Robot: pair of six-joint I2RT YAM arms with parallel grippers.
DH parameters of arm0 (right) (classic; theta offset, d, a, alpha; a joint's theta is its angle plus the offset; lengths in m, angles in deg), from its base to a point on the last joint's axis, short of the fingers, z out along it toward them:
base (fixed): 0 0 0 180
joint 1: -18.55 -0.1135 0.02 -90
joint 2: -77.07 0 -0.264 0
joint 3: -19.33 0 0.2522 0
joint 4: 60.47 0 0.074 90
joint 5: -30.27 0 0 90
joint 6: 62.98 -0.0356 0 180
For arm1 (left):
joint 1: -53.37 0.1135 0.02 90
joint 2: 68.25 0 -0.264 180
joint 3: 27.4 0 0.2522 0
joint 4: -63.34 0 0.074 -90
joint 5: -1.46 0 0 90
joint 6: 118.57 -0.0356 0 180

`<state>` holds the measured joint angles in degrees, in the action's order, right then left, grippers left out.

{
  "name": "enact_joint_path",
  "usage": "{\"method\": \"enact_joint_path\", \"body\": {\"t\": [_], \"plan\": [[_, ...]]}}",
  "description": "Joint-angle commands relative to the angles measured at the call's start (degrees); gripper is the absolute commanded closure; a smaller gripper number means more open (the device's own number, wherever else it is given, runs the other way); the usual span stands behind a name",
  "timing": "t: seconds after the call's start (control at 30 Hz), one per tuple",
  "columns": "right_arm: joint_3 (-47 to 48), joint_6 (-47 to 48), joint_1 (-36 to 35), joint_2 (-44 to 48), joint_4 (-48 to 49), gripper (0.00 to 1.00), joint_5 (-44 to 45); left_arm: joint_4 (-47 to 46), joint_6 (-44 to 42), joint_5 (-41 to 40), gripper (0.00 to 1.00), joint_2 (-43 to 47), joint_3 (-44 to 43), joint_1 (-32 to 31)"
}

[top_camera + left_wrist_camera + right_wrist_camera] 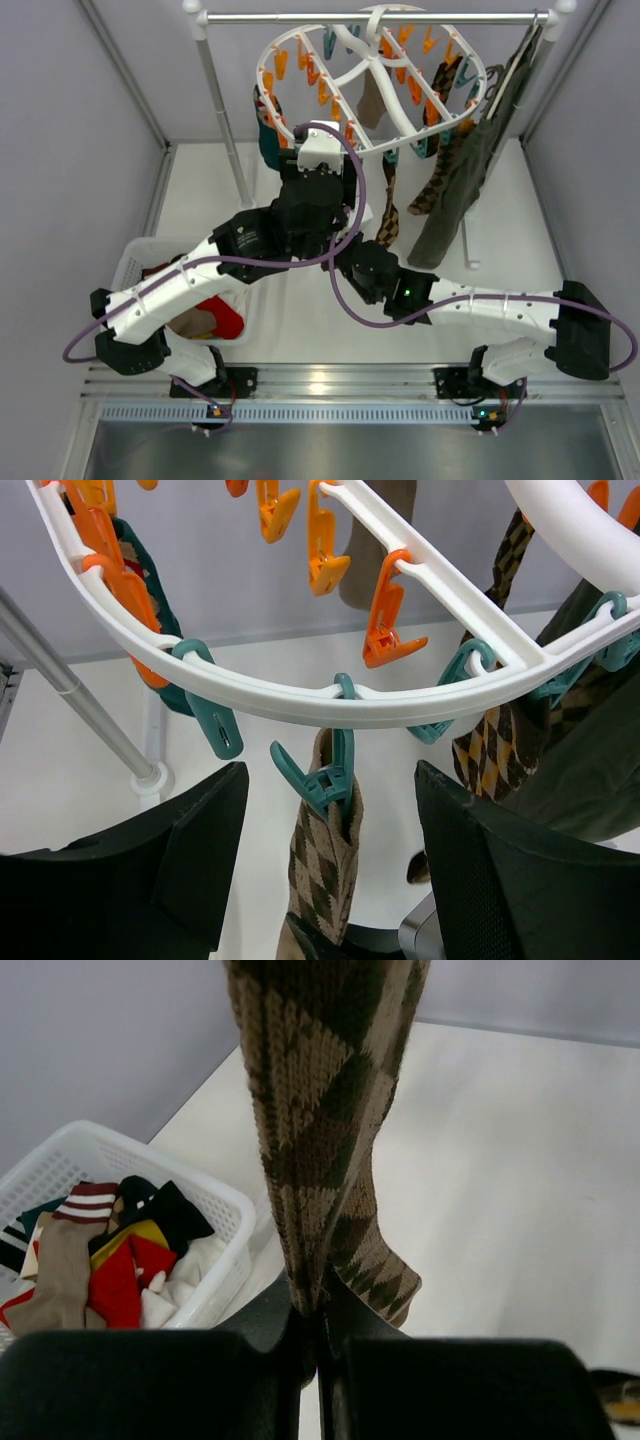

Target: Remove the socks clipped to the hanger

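The white oval hanger (300, 40) hangs from the rail, and its rim crosses the left wrist view (330, 705). A teal clip (325, 775) holds a brown argyle sock (325, 855) that hangs straight down. My left gripper (330, 865) is open, with one finger on each side of this sock just below the clip. My right gripper (318, 1330) is shut on the lower part of the same sock (320, 1110); it also shows in the top view (366, 262). More argyle socks (432, 185) and a dark teal sock (268, 140) stay clipped.
A white basket (135, 262) at the left holds several loose socks; it also shows in the right wrist view (215, 1195). A long olive garment (470, 180) hangs at the right. The metal rail (370, 17) and its pole (225, 120) stand behind.
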<state>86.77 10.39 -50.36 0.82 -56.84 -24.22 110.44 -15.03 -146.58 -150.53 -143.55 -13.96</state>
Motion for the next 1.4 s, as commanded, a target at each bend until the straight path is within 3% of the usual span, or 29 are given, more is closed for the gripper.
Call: {"method": "enact_joint_path", "body": {"t": [0.0,0.4,0.6,0.67,0.7,0.77,0.93,1.0,1.13,1.17,1.23,1.37], "plan": [[2.67,0.63,-1.14,0.13,1.68,1.0,-0.88,-1.79,0.43,-2.25,0.29,-0.78,-1.32,-0.17],[0.3,1.33,-1.32,0.75,4.58,1.0,-3.69,-1.79,4.56,2.14,0.31,-0.69,1.66,5.62],[-0.06,1.24,-1.32,0.49,4.41,1.0,-4.22,-2.05,4.04,5.13,0.52,-1.47,0.7,7.74],[-0.32,1.15,-1.32,0.4,4.5,1.0,-4.22,-2.05,3.77,5.13,0.63,-1.83,0.0,7.83],[-0.49,0.81,-1.32,0.4,4.5,1.0,-4.22,-2.05,3.69,5.04,0.75,-2.09,-0.09,7.92],[-1.11,0.63,-1.32,0.49,4.5,1.0,-4.22,-2.05,3.86,5.48,0.87,-2.18,-0.27,8.18],[-5.66,-0.6,-1.67,1.89,4.76,1.0,-4.66,-2.05,4.3,6.27,0.91,-1.48,0.43,8.36],[-8.04,-1.65,-1.93,2.77,5.81,1.0,-5.09,-1.97,4.47,7.06,0.89,-1.04,0.96,8.36],[-13.75,-2.45,-2.02,5.66,8.17,1.0,-9.3,-1.88,5.53,11.01,0.63,1.59,2.98,8.36],[-14.46,-2.28,-2.02,6.11,8.54,1.0,-10.27,-1.88,5.62,12.85,0.52,2.9,3.59,8.36],[-14.82,-2.01,-2.02,7.42,8.19,1.0,-11.68,-1.79,5.36,13.91,0.46,4.23,5.09,8.35],[-13.24,-1.83,-2.02,8.31,4.86,1.0,-11.78,-1.79,7.28,14.63,0.25,9.49,9.39,8.27]]}}
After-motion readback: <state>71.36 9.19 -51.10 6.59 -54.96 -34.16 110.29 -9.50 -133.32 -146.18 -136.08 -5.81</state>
